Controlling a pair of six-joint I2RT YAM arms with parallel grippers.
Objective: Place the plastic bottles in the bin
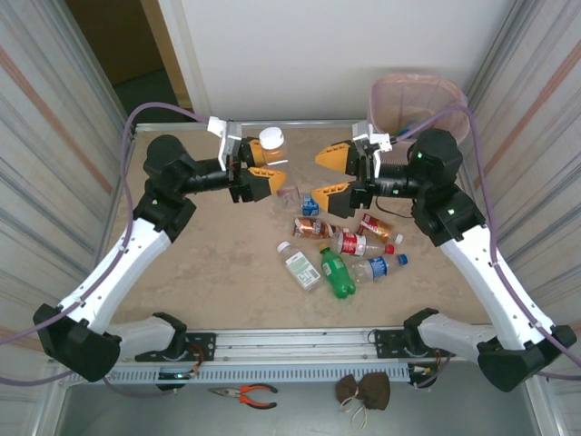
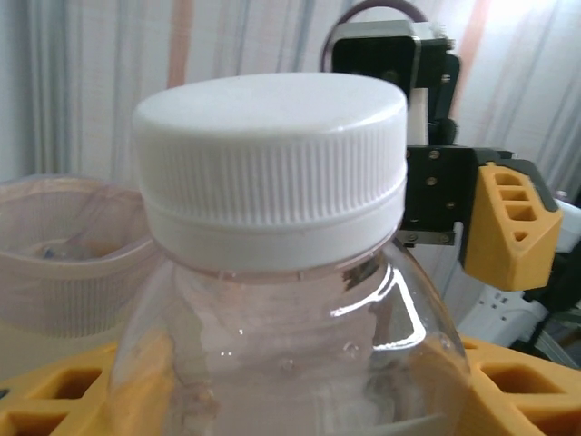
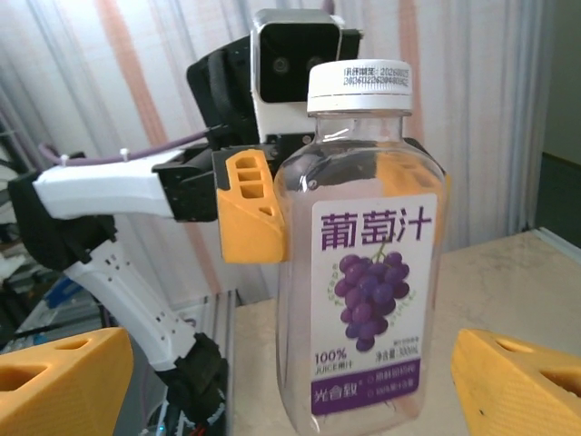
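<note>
— One bottle is off the table. The left gripper [image 1: 261, 171] is clamped on a clear grape juice bottle [image 1: 270, 139], which stands upright with its white cap [image 2: 272, 154] on top. One yellow finger [image 3: 250, 204] presses against the bottle's side.

— And the other hand?

— The right gripper [image 1: 330, 173] is spread wide with nothing in it. It points at the held bottle from the right and stays clear of it (from above, a strip of bare table [image 1: 209, 263] shows between them).

— Where is the bin?

— The pale pink bin [image 1: 413, 86] stands by the table's far right corner, behind the right arm and well apart from the held bottle.

— The other bottles?

— Several lie on their sides in a cluster right of the table's middle, nearer the camera than the right gripper:
- a green bottle [image 1: 337, 273]
- just left of it, a white-capped bottle [image 1: 300, 266] with a green-and-white label
- a blue-capped clear bottle [image 1: 379, 267]
- a red-labelled bottle [image 1: 357, 243]
- a brown-labelled bottle [image 1: 313, 227]
- an orange-labelled bottle [image 1: 375, 226]

A small blue item [image 1: 310, 205] sits at the far edge of the cluster, too small to identify.

— Anything on the near ledge?

— Red-handled pliers [image 1: 243, 393] and a small brown pouch [image 1: 363, 391], in front of the arm bases.
</note>
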